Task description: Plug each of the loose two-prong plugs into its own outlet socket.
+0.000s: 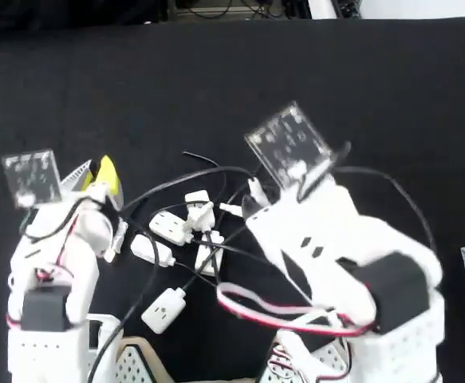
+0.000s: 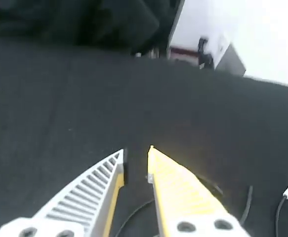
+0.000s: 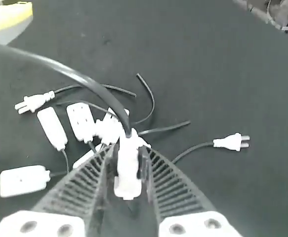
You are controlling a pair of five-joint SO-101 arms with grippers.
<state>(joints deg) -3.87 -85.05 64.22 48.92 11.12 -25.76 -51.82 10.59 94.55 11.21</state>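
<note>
Right end effector (image 3: 128,150) sits closest in its own wrist view, clamped on a white connector (image 3: 127,177). A thick black cable (image 3: 74,74) runs out of the connector's far end. I can't tell if that piece is a plug or a socket, no prongs visible from here. It's held above the desk (image 3: 208,59), which has black cloth over it.

Past the held piece I see the pile. A slotted socket (image 3: 82,121) lies face up, with a narrow white block (image 3: 51,127) just beside it. A lone socket (image 3: 24,180) lies apart from those two. Right behind the connector is a white tangle (image 3: 109,129) of bodies, and I can't separate them. One loose two-prong plug (image 3: 231,142) lies by itself on the cloth, well apart from the pile, prongs pointing away from it. A second loose plug (image 3: 32,101) lies on the pile's other side, prongs also outward, plugged into nothing. Short black cord ends (image 3: 146,96) curl out of the pile.

Left end effector (image 2: 136,155) hangs over bare cloth. Its white finger (image 2: 94,190) and yellow finger (image 2: 183,197) are a narrow gap apart with nothing between them.

From the high view, the pile lies between the left arm (image 1: 53,279) and the right arm (image 1: 344,255), near both bases. The left end effector is just off the pile's side, touching no socket.
</note>
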